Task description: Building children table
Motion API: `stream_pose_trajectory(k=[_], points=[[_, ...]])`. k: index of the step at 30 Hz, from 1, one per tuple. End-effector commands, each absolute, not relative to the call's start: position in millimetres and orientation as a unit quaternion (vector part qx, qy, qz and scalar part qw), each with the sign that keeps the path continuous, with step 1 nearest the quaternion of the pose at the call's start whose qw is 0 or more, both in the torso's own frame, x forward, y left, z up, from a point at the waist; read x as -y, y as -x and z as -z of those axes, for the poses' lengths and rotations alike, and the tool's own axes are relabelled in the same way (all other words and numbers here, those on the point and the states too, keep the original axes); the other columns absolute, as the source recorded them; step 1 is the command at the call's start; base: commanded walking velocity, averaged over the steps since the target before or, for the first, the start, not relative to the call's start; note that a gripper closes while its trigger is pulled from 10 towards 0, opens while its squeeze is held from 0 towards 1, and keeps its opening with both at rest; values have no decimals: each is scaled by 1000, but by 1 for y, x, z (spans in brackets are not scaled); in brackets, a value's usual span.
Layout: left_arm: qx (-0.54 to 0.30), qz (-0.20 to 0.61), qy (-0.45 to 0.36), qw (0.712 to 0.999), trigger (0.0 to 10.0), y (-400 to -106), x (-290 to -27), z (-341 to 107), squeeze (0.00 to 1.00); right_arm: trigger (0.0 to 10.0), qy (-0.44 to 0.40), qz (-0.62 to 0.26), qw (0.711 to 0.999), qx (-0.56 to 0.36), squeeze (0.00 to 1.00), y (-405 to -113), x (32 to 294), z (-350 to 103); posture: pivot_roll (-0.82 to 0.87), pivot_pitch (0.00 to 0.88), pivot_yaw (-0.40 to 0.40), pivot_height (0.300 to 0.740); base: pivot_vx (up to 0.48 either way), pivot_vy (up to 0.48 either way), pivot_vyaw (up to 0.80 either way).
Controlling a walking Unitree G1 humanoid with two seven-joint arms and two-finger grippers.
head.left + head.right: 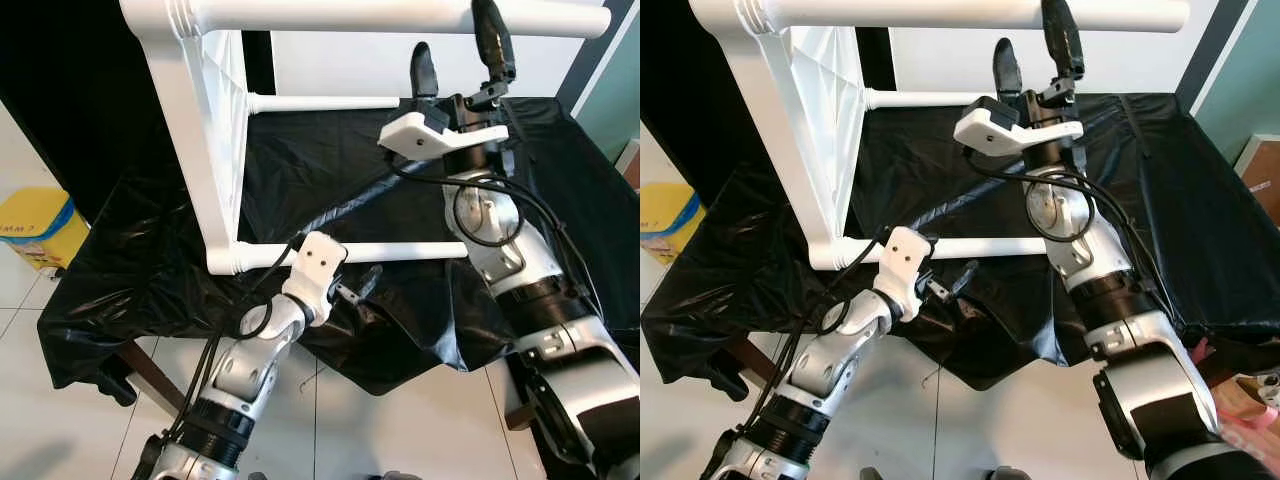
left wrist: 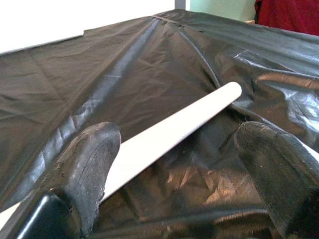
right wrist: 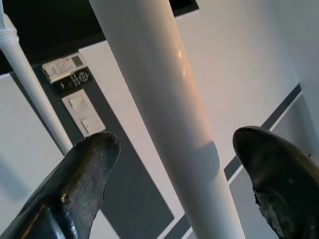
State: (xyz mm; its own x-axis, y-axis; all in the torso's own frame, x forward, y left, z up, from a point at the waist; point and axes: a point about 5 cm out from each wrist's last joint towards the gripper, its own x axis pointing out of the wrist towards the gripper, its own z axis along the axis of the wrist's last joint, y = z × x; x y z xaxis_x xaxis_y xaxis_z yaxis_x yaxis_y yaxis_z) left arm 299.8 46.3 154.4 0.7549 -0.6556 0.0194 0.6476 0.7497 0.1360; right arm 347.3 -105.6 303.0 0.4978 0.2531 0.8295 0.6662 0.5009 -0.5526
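A white children's table frame [image 1: 215,150] lies on its side on a tabletop draped in black plastic sheeting [image 1: 330,160], with 3 round legs running across toward the robot's right: 1 high at the top [image 1: 400,15], 1 further back [image 1: 325,102], and 1 resting low on the sheeting near the front edge [image 1: 400,251]. The right gripper [image 1: 458,55] is raised to the top leg, its 2 black fingers [image 3: 82,184] standing apart on either side of that leg; the jaws are released, and no contact with the leg can be made out. The left gripper [image 1: 358,288] sits low at the front of the tabletop, just below the front leg, its jaws likewise spread wide, with the leg running between and beyond the fingers [image 2: 87,169] in the left wrist view. A yellow container with a blue band [image 1: 38,228] stands on the tiled floor [image 1: 420,420] off to the robot's left. On the wall behind the frame hang a white remote and switch panels [image 3: 75,94].
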Motion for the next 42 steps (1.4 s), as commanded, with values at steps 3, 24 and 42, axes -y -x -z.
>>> stream_pose_trajectory(k=[3,24,42], points=[[35,340,-65,937,10000,-305,-47,-155,0,10000,485,134,708,495,0,-348,102,-308,-209,47,2,740,0,0,0],[30,250,-55,966,10000,-357,-49,-177,0,10000,558,-58,732,386,0,-364,74,-361,-240,27,28,740,0,0,0],[20,198,-18,980,10000,-387,-48,-192,0,10000,564,-100,758,311,0,-367,74,-387,-236,31,4,740,0,0,0]])
